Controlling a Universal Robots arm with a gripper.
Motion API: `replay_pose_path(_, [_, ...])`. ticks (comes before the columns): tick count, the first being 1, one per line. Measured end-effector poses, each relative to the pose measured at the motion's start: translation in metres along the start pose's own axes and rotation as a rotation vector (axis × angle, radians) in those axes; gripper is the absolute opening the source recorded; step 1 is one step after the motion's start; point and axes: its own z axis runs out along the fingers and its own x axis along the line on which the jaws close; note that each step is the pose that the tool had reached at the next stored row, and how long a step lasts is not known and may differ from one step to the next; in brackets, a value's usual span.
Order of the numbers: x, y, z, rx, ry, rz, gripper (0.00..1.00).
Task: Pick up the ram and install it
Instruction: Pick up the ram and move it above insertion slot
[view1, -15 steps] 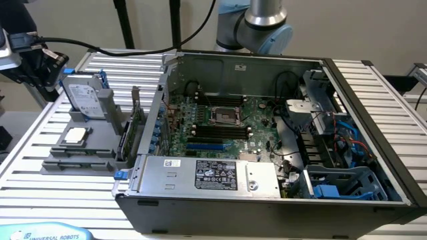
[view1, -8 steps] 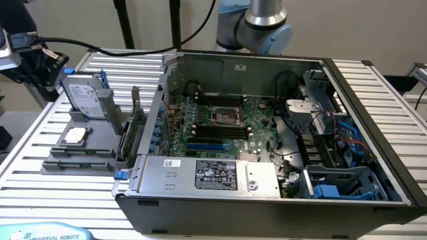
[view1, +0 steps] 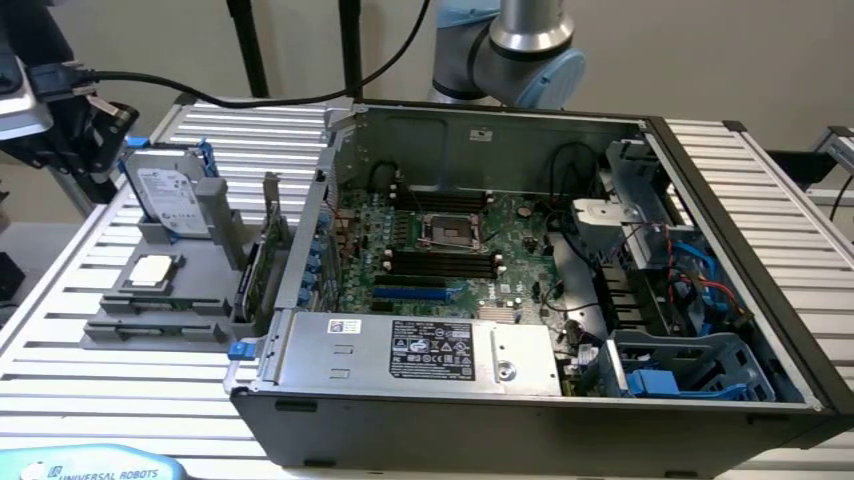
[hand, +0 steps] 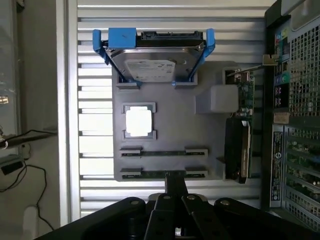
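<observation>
Hand (hand: 175, 177) over the grey parts holder (hand: 170, 125) now, fingers pressed together, clenched on nothing. In the wrist view its tip overlaps the middle of the ram (hand: 150, 174), the thin green stick lying on edge in the holder's outermost pair of clips. Whether metal meets board there, I cannot tell.

One row further in sits a second stick (hand: 164, 153), same kind, parallel to the first and close beside it. Beyond that there's a square processor chip (hand: 138, 122) in its own pocket, and past it the silver hard drive (hand: 157, 65) in its blue frame.

Over to the exterior view: the holder sits at the left of the frame on the slatted bench (view1: 107, 400), just beside the open computer case (view1: 747, 300). An expansion card (view1: 274, 255) stands upright at the holder's edge, between the sticks and the case wall.

Inside the case the motherboard (view1: 521, 225) lies flat and exposed, with long black slots (view1: 434, 262) running across it below the processor socket. The ram is outside the case, in the holder. The arm's base (view1: 514, 50) rises behind the case at top centre.
</observation>
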Motion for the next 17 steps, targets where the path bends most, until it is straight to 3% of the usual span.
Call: replay_pose_path(17, [0.0, 0.0, 0.0009, -0.0003, 0.0134, -0.31, 0.11])
